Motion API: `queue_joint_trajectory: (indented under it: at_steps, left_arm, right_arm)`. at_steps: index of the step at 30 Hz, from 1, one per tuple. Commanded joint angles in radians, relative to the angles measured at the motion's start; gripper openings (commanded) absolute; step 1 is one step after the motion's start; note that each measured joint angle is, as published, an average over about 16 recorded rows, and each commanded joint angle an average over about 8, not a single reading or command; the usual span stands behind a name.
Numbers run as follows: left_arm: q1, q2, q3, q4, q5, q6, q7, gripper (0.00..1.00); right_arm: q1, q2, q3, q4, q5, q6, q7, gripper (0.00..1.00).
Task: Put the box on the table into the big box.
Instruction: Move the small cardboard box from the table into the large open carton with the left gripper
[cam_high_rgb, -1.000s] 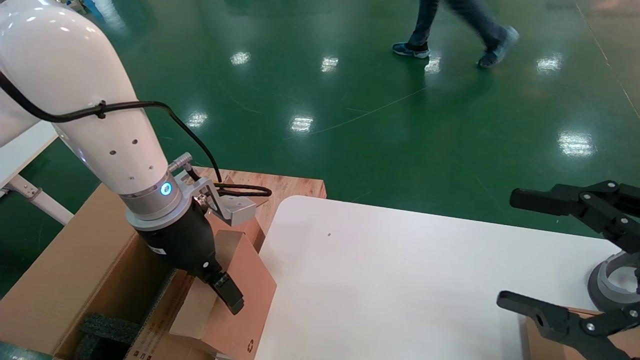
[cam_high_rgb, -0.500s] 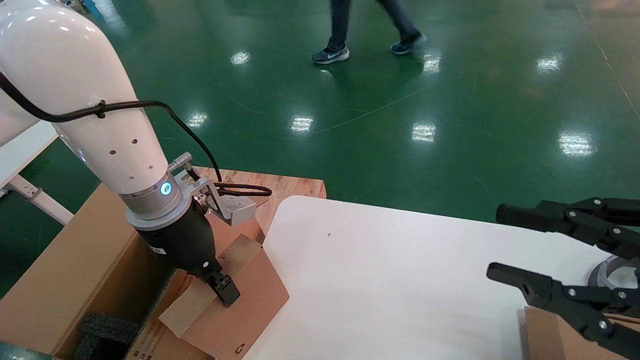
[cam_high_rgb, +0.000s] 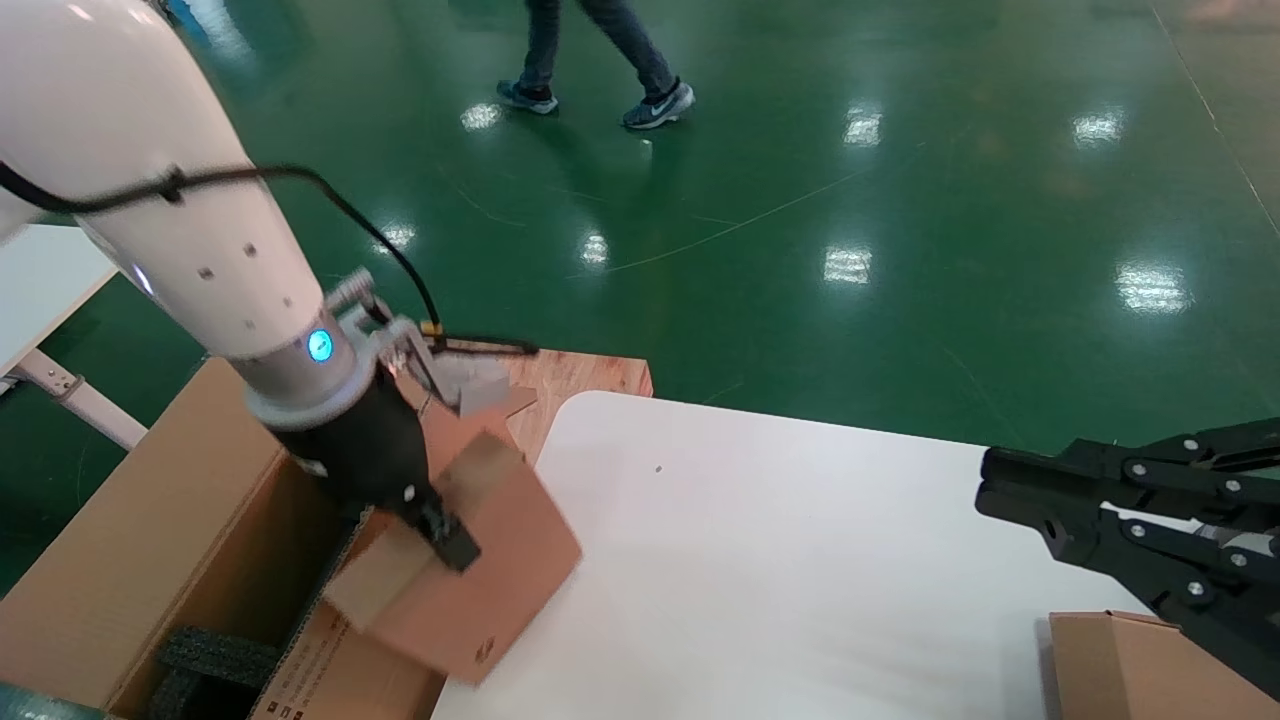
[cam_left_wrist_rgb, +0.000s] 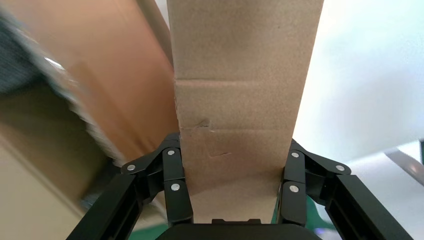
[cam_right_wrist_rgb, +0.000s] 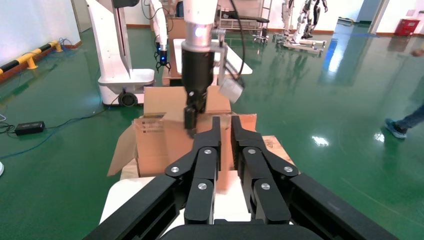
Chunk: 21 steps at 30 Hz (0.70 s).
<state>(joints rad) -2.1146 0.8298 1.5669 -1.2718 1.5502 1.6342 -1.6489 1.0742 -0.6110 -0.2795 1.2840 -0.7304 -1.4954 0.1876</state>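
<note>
The box (cam_high_rgb: 490, 570), a plain brown carton with a small black mark, hangs tilted over the left edge of the white table (cam_high_rgb: 800, 560) and over the printed flap of the big box (cam_high_rgb: 150, 520). My left gripper (cam_high_rgb: 440, 535) is shut on its upper end. In the left wrist view both fingers (cam_left_wrist_rgb: 172, 170) press the box (cam_left_wrist_rgb: 240, 100) from either side. The big box stands open on the left with black foam (cam_high_rgb: 215, 650) inside. My right gripper (cam_high_rgb: 985, 485) hovers empty over the table's right side, jaws close together. The right wrist view shows the big box (cam_right_wrist_rgb: 150, 140) behind it.
A small tan carton (cam_high_rgb: 1120, 665) lies at the table's front right corner under my right arm. A wooden pallet (cam_high_rgb: 580, 370) sits behind the big box. A person (cam_high_rgb: 590, 60) walks on the green floor. Another white table (cam_high_rgb: 40, 280) stands far left.
My left gripper has raised and swung the box a little to the left, tilting it more. My right gripper has closed from wide open. The person has walked to the left.
</note>
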Motion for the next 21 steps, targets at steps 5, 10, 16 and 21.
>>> queue_joint_trajectory:
  at_steps: [5, 10, 16, 21]
  left_arm:
    - [-0.058, -0.024, -0.058, -0.012, 0.051, -0.019, 0.039, 0.00]
    - [-0.116, -0.064, -0.129, -0.034, 0.099, -0.050, 0.077, 0.00]
    - [-0.174, -0.127, -0.227, -0.059, 0.144, -0.095, 0.121, 0.00]
    - [-0.202, -0.189, -0.294, -0.071, 0.166, -0.126, 0.148, 0.00]
  right_arm:
    - [0.000, 0.000, 0.000, 0.000, 0.000, 0.000, 0.000, 1.00]
    - [0.000, 0.000, 0.000, 0.000, 0.000, 0.000, 0.000, 1.00]
    - [0.000, 0.000, 0.000, 0.000, 0.000, 0.000, 0.000, 1.00]
    - [0.000, 0.000, 0.000, 0.000, 0.000, 0.000, 0.000, 1.00]
